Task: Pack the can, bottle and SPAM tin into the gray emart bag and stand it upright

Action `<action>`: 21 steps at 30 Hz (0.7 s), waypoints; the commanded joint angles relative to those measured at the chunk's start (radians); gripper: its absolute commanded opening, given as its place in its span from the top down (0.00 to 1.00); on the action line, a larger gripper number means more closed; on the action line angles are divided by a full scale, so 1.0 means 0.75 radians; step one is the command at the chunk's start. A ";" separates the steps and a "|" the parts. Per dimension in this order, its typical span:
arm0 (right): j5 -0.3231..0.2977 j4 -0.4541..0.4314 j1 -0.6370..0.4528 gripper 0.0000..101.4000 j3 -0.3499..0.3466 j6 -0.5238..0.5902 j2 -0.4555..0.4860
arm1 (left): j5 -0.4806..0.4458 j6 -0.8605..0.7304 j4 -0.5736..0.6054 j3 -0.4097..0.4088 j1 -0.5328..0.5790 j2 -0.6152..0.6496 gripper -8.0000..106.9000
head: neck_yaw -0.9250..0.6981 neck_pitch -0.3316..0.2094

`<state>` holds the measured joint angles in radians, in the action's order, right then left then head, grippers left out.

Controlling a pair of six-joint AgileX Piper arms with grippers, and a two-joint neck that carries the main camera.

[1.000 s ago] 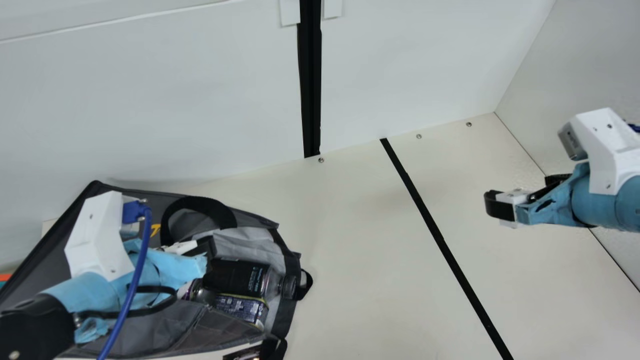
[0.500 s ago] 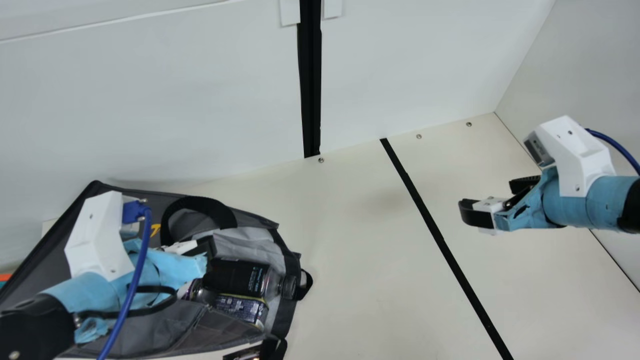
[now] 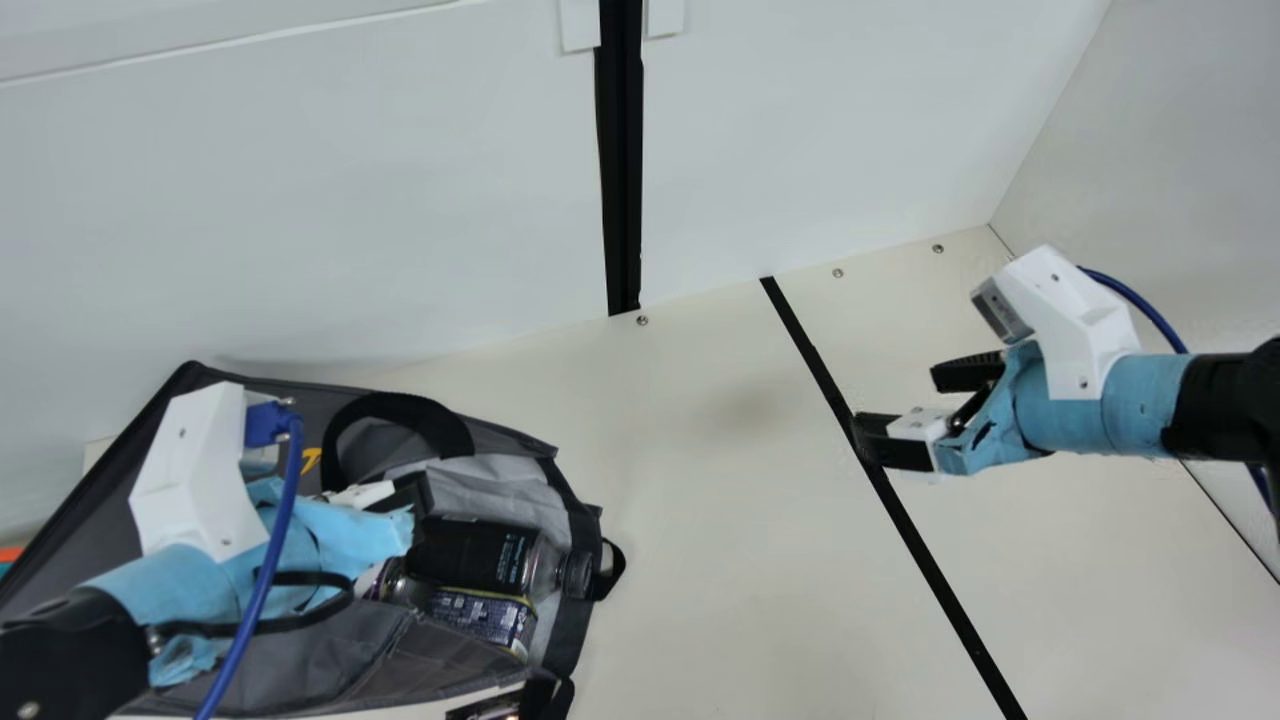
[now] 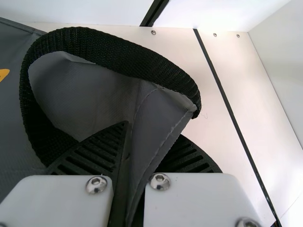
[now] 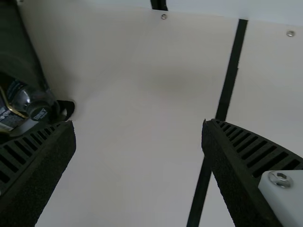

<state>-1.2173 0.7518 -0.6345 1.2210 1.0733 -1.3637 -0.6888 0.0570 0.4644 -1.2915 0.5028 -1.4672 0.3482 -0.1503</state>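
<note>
The gray emart bag (image 3: 330,650) lies on its side at the main view's left, mouth facing right. Inside its mouth are the dark-labelled bottle (image 3: 485,553), the SPAM tin (image 3: 482,616) beside it, and the can (image 3: 397,587), partly hidden by my left arm. My left gripper (image 3: 410,495) is at the bag's upper edge; in the left wrist view the left gripper (image 4: 129,165) is shut on gray bag fabric (image 4: 154,123). Over the table's black line, right of the bag, my right gripper (image 3: 897,405) stands open; the right wrist view shows the right gripper (image 5: 138,122) with nothing between its fingers.
A black handle (image 3: 400,405) arches over the bag's upper side, and a smaller loop sticks out near the bottle cap. White walls (image 3: 300,200) stand behind and at the right. Bare cream table (image 3: 720,520) lies between the bag and my right gripper.
My right arm has moved left, toward the bag, and its gripper's fingers now show spread wider. My left arm, the bag and its contents have kept still.
</note>
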 commanded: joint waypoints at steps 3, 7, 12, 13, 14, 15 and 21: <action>-0.004 0.036 0.043 0.06 -0.012 0.024 -0.027 | 0.000 0.000 0.000 0.000 0.000 0.000 1.00 | 0.001 -0.032; -0.004 0.065 0.090 0.06 -0.018 0.036 -0.056 | 0.000 0.000 0.000 0.000 0.000 0.000 1.00 | 0.001 -0.032; -0.004 0.091 0.148 0.06 -0.023 0.042 -0.095 | 0.000 0.000 0.000 0.000 0.000 0.000 1.00 | 0.001 -0.032; -0.004 0.096 0.158 0.06 -0.024 0.043 -0.103 | 0.000 0.000 0.000 0.000 0.000 0.000 1.00 | 0.001 -0.032; -0.004 0.100 0.169 0.06 -0.026 0.045 -0.110 | 0.000 0.000 0.000 0.000 0.000 0.000 1.00 | 0.001 -0.032; -0.004 0.104 0.180 0.06 -0.028 0.046 -0.118 | 0.000 0.000 0.000 0.000 0.000 0.000 1.00 | 0.001 -0.032; -0.004 0.129 0.244 0.06 -0.038 0.068 -0.165 | 0.000 0.000 0.000 0.000 0.000 0.000 1.00 | 0.001 -0.032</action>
<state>-1.2175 0.8453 -0.4596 1.1932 1.1211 -1.4826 -0.6888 0.0570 0.4644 -1.2915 0.5028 -1.4672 0.3467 -0.1519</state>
